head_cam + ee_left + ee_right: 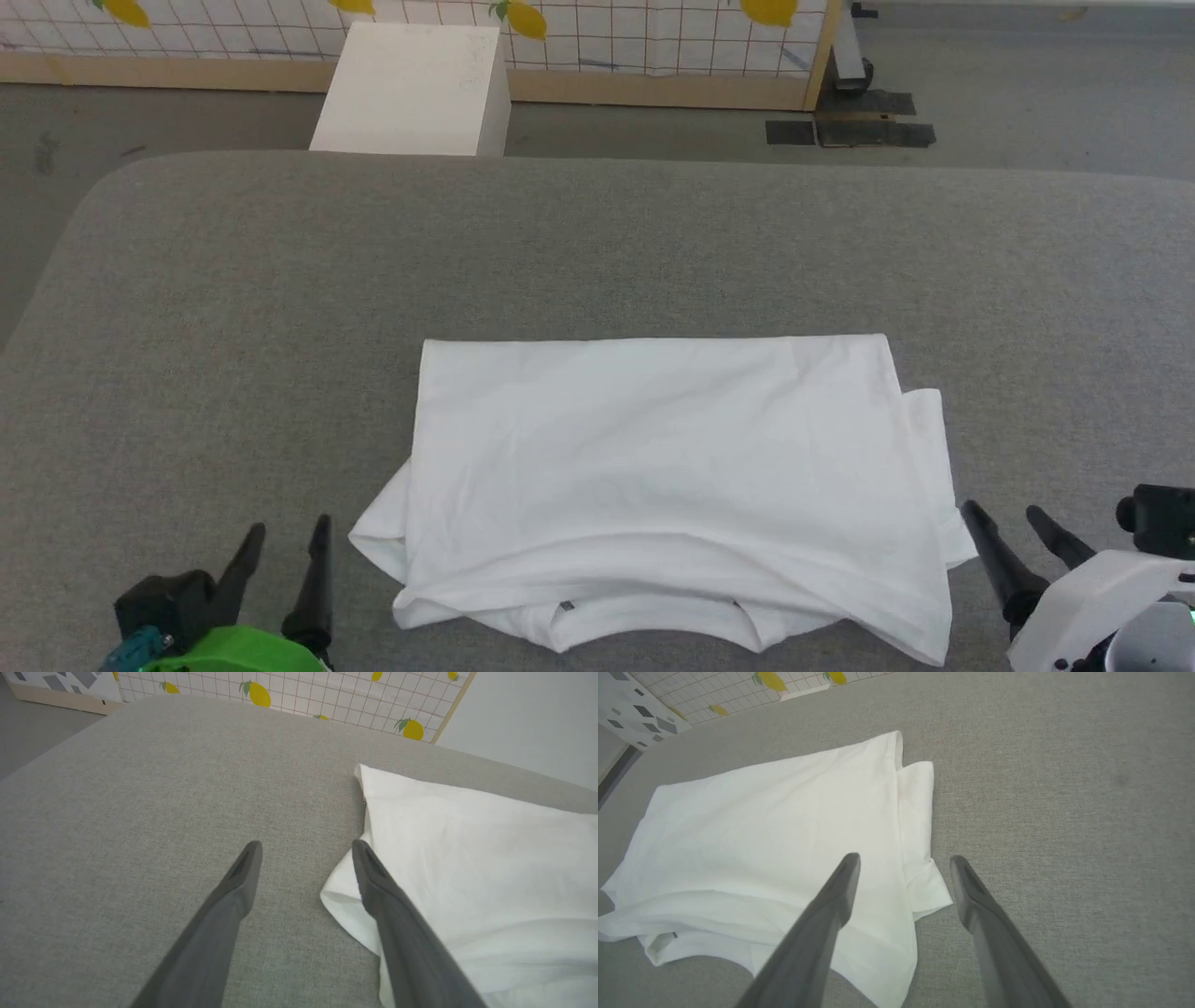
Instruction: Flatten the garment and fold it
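The white garment (663,467) lies folded into a rough rectangle on the grey surface, its collar edge and a small label toward me. Looser layers stick out at its near left and right corners. My left gripper (288,534) stands open at the lower left, just left of the garment's near-left corner. In the left wrist view that gripper (306,847) is empty, its right finger over the garment (476,868) corner. My right gripper (1004,515) is open beside the garment's near-right corner. The right wrist view shows this gripper (903,861) empty above the garment (784,826) edge.
The grey fabric-covered surface (597,252) spreads wide around the garment. A white rectangular box (415,89) stands on the floor behind its far edge. A lemon-patterned grid panel (597,28) with a wooden base runs along the back.
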Motion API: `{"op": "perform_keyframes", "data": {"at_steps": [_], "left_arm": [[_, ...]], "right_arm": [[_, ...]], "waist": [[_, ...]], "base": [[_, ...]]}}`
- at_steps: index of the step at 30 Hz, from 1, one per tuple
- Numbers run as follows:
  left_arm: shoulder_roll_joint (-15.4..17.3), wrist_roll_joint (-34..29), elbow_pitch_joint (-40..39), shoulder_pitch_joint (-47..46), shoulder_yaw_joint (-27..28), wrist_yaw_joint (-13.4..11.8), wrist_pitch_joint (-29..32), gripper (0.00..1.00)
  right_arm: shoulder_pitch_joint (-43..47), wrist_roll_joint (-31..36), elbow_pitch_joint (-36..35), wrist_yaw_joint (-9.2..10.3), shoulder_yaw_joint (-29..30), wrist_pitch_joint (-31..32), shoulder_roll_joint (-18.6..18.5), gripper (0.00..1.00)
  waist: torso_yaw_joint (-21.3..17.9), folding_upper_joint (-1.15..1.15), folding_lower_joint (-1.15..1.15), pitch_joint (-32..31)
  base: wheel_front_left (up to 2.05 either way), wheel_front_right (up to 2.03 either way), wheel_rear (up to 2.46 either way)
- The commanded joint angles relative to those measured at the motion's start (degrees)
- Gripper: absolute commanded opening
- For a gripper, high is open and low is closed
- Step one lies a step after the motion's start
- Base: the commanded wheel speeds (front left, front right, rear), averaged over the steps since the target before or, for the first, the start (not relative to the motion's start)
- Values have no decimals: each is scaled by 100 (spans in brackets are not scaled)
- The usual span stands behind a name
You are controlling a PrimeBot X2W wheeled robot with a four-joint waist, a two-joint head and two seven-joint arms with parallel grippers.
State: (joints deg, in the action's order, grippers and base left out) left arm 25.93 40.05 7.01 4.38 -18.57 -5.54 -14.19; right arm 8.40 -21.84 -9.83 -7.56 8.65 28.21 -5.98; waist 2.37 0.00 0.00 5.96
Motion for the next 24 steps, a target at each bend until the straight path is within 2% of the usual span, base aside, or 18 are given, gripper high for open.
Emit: {"op": "perform_keyframes", "data": {"at_steps": [1, 5, 8, 14, 19, 20, 24], "left_arm": [[-51, -107, -65, 14, 111, -43, -47, 100], [-297, -446, -323, -232, 525, -77, -76, 100], [-625, -776, -509, -419, 870, -11, -78, 100], [-1170, -1291, -455, -675, 1253, 310, -80, 100], [-1475, -1578, -260, -815, 1488, 576, -80, 100], [-1625, -1735, -159, -870, 1619, 714, -80, 100], [-1764, -1914, -42, -897, 1732, 863, -80, 100]], "right_arm": [[-69, -55, -43, 8, 68, -33, 52, 100], [-432, -442, 169, 8, 351, -164, 212, 100], [-758, -617, 597, 8, 514, -234, 270, 100], [-1347, -760, 1837, 8, 670, 25, 306, 100], [-1765, -723, 2766, 8, 713, 327, 309, 100], [-1954, -759, 3183, 8, 644, 481, 309, 100], [-2064, -708, 3541, 8, 509, 707, 309, 100]], "waist": [[31, 0, 0, -20], [88, 0, 0, -16], [121, 0, 0, 6], [174, 0, 0, 68], [208, 0, 0, 129], [226, 0, 0, 152], [242, 0, 0, 146]], "base": [[0, 0, 0], [0, 0, 0], [0, 0, 0], [0, 0, 0], [0, 0, 0], [0, 0, 0], [0, 0, 0]]}}
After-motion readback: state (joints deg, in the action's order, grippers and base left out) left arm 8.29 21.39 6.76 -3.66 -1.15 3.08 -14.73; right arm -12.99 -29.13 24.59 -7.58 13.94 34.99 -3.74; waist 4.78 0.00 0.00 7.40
